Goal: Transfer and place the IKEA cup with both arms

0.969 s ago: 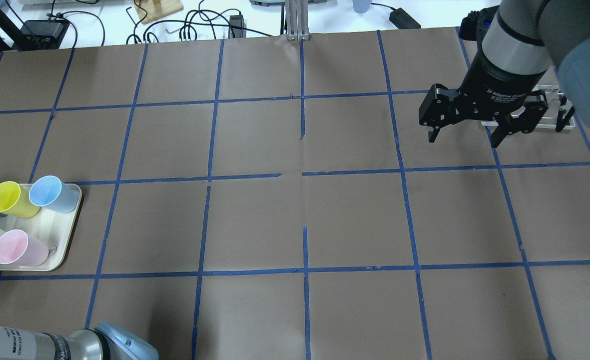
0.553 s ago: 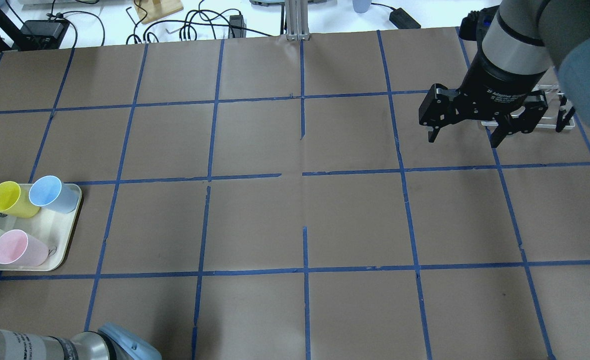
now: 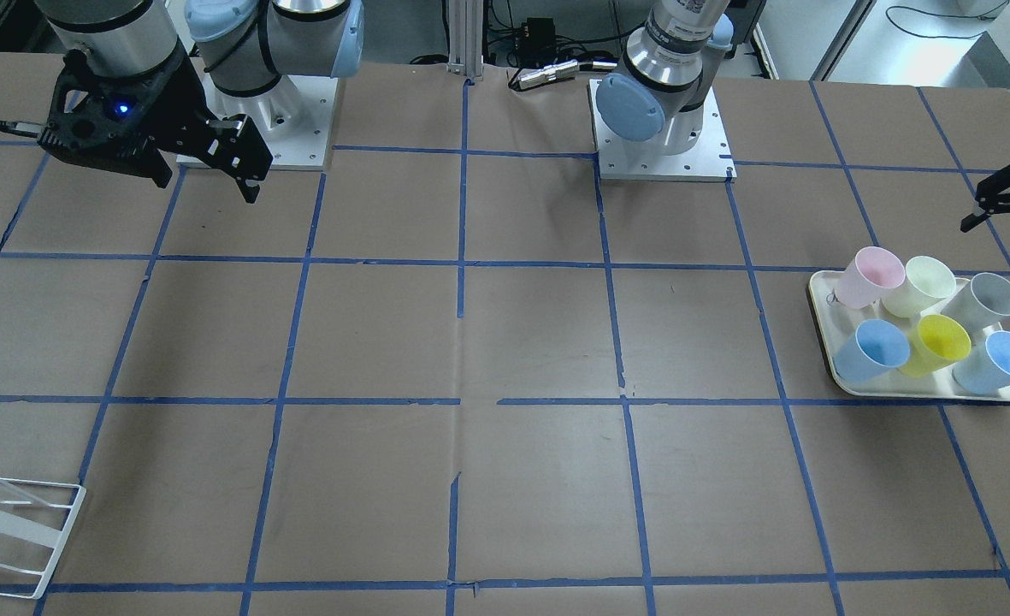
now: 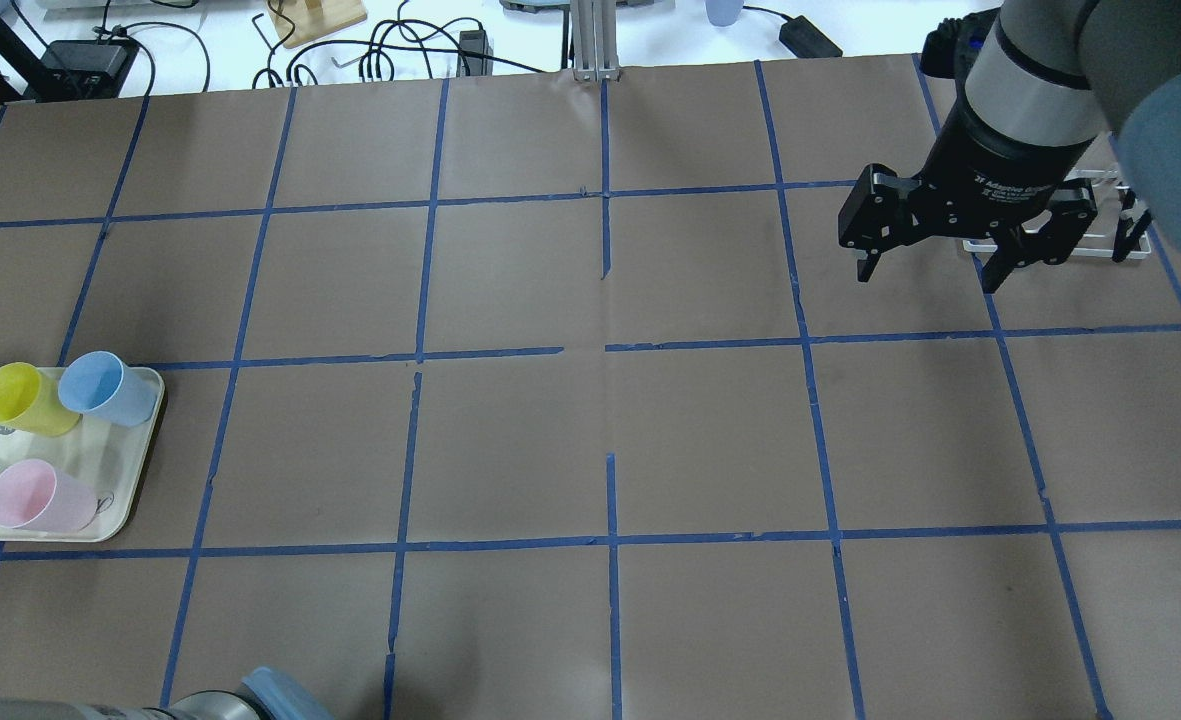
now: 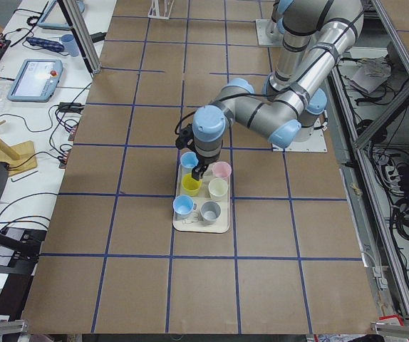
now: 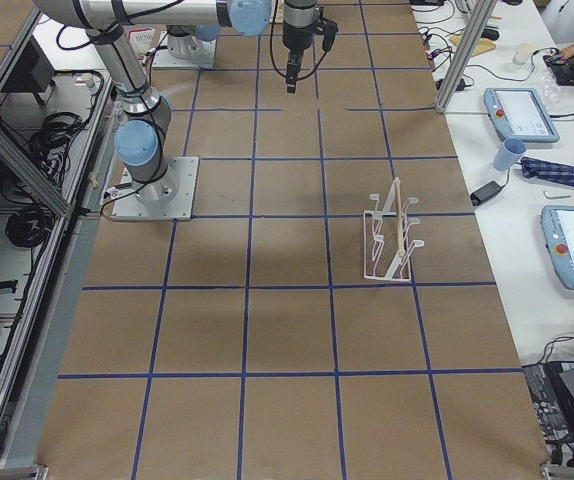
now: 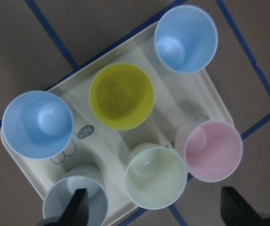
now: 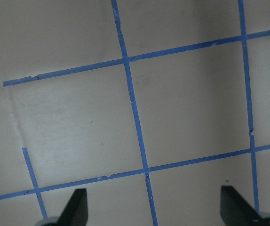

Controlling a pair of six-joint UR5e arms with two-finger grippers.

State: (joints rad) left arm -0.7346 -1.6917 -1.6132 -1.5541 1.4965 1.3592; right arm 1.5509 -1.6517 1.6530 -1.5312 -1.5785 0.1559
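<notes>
Standing upright with its mouth up, the IKEA cup (image 3: 983, 301) occupies the 2 o'clock corner of the cream tray (image 3: 898, 393) in the front-facing view. The pale green cup (image 3: 919, 285) is just beside it at 9 o'clock, and the pink cup (image 3: 871, 275) is beyond that. A yellow cup (image 3: 941, 342) and two light blue cups (image 3: 872, 351) fill the tray's other row.

The left gripper (image 7: 156, 212) hangs over the tray with its jaws spread wide and nothing between them. In its wrist view the grey-white cup lies at 7 o'clock, under one black fingertip (image 7: 78, 207), but whether they touch I cannot tell.

The right gripper (image 4: 927, 283) hovers above bare brown paper at 2 o'clock on the table (image 4: 590, 440) in the overhead view. It too gapes wide and empty, well apart from the tray at 9 o'clock.

A white wire rack (image 6: 392, 240) stands on the paper. In the overhead view it peeks out from behind that gripper.
</notes>
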